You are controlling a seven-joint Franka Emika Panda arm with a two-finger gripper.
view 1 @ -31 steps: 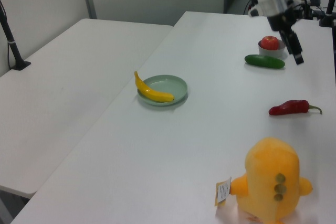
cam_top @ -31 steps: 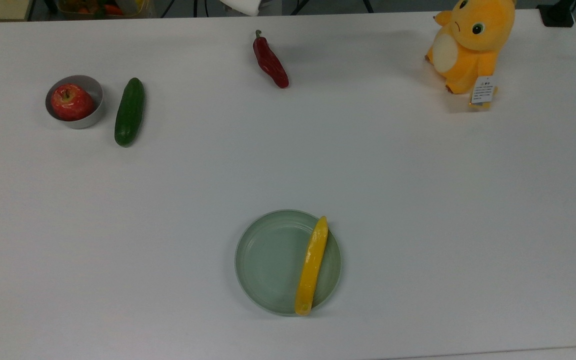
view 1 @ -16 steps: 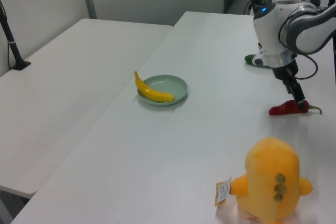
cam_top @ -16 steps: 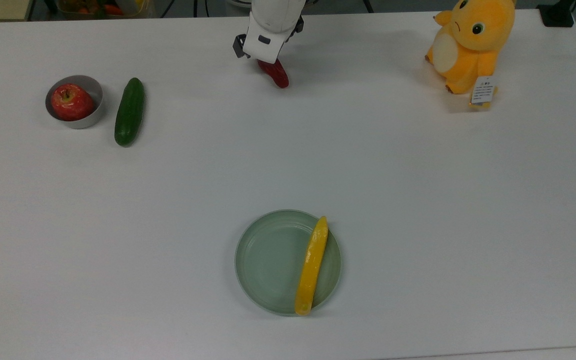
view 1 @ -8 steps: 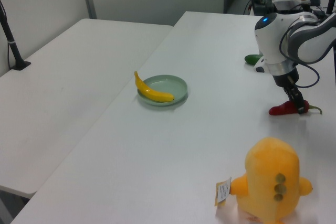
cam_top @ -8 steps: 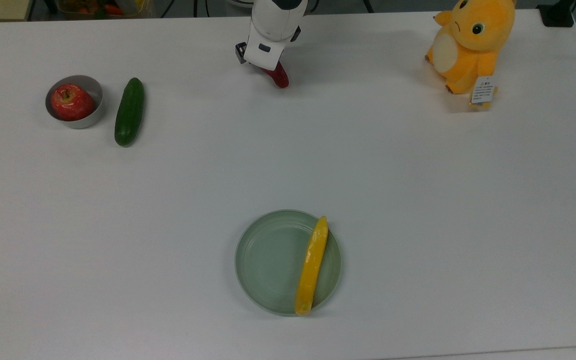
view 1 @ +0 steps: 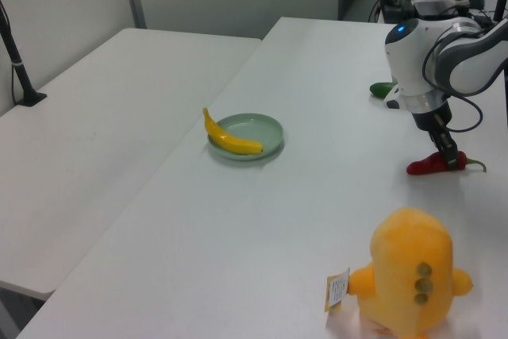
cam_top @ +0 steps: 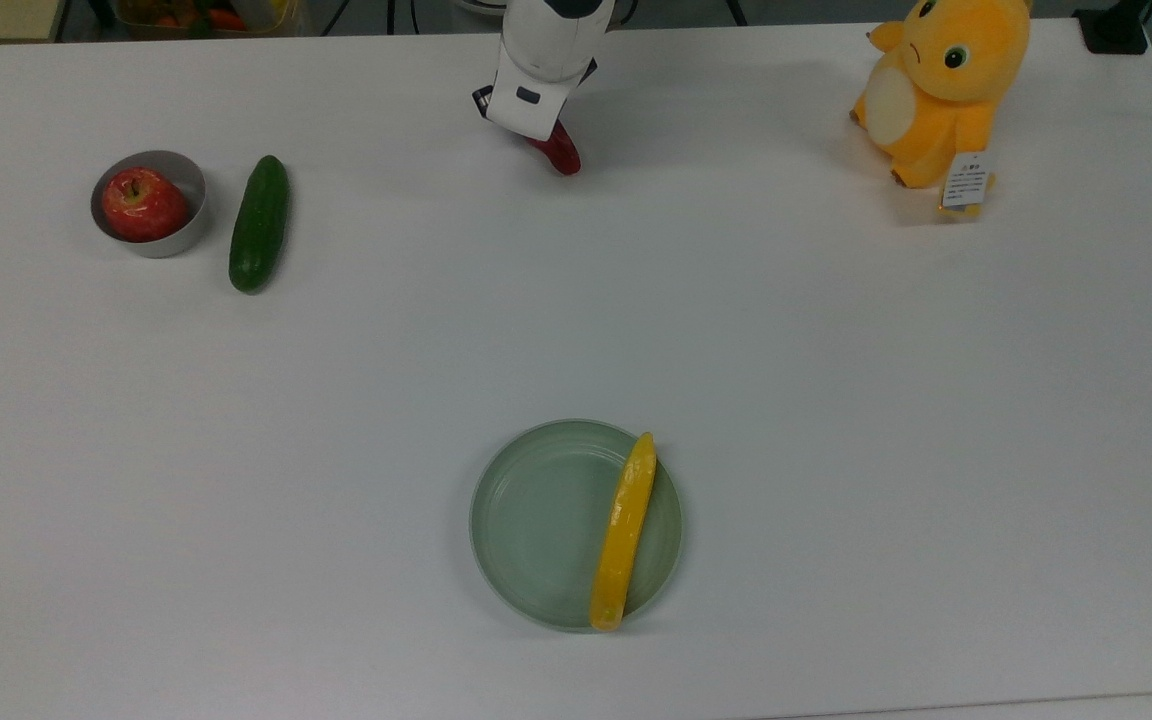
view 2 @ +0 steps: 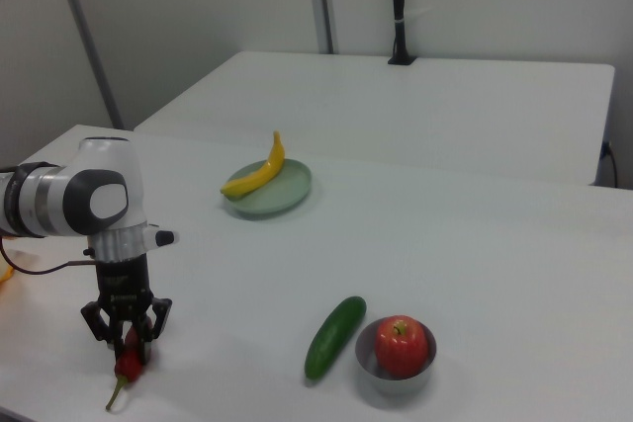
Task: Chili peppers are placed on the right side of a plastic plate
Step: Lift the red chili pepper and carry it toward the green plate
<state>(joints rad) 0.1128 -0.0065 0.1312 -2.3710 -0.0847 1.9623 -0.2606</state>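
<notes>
One banana lies across plastic plate (cam_top: 526, 520), chili pepper (cam_top: 563, 155) well apart

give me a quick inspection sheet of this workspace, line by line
surface: white table, bare between the items.
job's things: chili pepper lies on the table at the far edge in the top view, well away from the plastic plate; a banana rests across the plate's right part in the top view.
clutter: red apple in a small metal bowl, cucumber beside it, orange plush toy with a tag.
end effector: end effector is down at the chili, fingers straddling it.
cables: dark cable loops off the arm.
surroundings: second white table, grey partition walls.
</notes>
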